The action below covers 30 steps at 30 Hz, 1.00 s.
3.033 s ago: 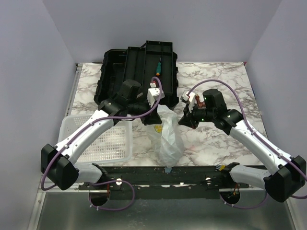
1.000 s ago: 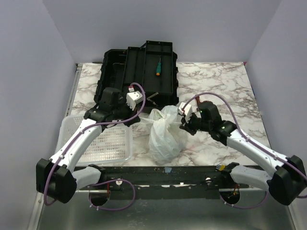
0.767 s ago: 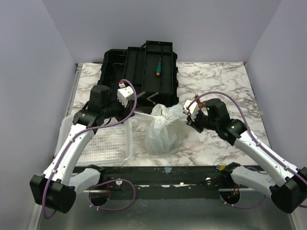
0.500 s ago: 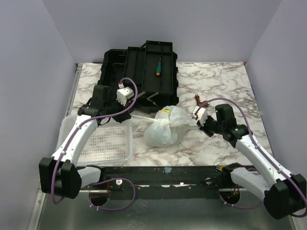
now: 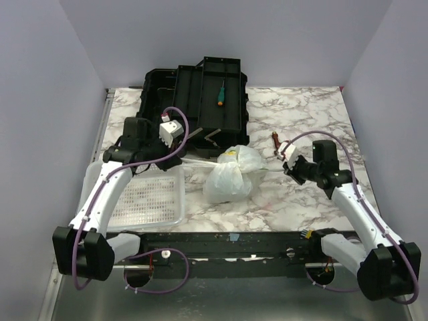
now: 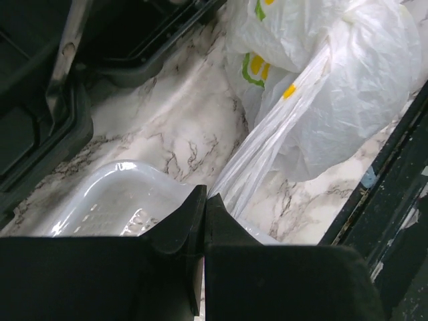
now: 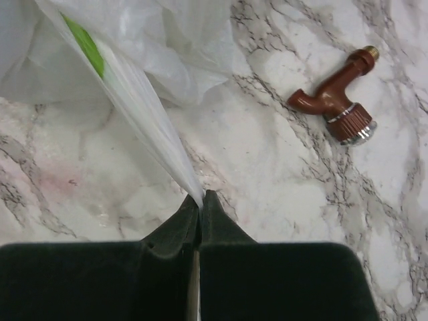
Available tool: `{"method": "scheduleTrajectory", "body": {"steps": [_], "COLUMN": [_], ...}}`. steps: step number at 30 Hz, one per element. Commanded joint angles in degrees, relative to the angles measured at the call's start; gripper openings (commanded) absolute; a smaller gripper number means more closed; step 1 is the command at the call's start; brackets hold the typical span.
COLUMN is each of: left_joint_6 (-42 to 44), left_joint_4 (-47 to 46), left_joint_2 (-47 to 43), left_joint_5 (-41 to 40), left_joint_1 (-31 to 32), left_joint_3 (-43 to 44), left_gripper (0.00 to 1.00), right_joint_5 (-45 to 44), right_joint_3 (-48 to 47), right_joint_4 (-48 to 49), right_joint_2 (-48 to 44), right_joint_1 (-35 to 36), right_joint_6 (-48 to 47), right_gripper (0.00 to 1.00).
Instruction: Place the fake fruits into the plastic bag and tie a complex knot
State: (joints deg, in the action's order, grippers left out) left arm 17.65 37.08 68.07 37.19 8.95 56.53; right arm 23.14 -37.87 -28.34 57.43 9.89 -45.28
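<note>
The white plastic bag (image 5: 231, 177) lies on the marble table in the middle, its neck twisted into a knot (image 5: 232, 162). The fake fruits are hidden inside it. My left gripper (image 5: 179, 160) is shut on the bag's left handle (image 6: 267, 137), which runs taut to the bag (image 6: 354, 87). My right gripper (image 5: 289, 167) is shut on the right handle (image 7: 144, 107), also stretched taut from the bag (image 7: 134, 33). The left fingertips (image 6: 204, 197) and the right fingertips (image 7: 200, 197) pinch the plastic tightly.
An open black toolbox (image 5: 194, 100) with a green-handled screwdriver (image 5: 220, 93) stands at the back. A white perforated basket (image 5: 147, 200) sits at the near left, below my left gripper (image 6: 127, 200). A brown tap fitting (image 5: 275, 140) lies near my right gripper (image 7: 338, 100).
Both grippers have moved apart, left leftwards and right rightwards, each pulling a handle taut. The bag has sunk from upright to a low bundle with its neck drawn tight.
</note>
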Motion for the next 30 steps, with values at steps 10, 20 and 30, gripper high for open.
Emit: {"method": "scheduleTrajectory", "body": {"steps": [10,20,30], "left_joint_6": [6.41,1.38,0.39], "left_joint_4": [3.74,2.04,0.89], "left_joint_2": [0.61,0.12,1.88], "left_joint_5": [-10.14,-8.63,-8.65], "left_joint_1": [-3.15,3.02,4.76], "left_joint_3": [0.08,0.51,1.49], "left_gripper": [0.0,0.0,0.0], "right_joint_5": [-3.03,17.58,16.68], "right_joint_3": [-4.43,-19.72,-19.91], "right_joint_4": [-12.33,-26.0,-14.31], "right_joint_2": [8.31,13.36,21.4], "right_joint_1": [-14.51,-8.78,5.6], "right_joint_6": [-7.17,4.08,17.85], "right_gripper": [0.01,0.83,0.67]}}
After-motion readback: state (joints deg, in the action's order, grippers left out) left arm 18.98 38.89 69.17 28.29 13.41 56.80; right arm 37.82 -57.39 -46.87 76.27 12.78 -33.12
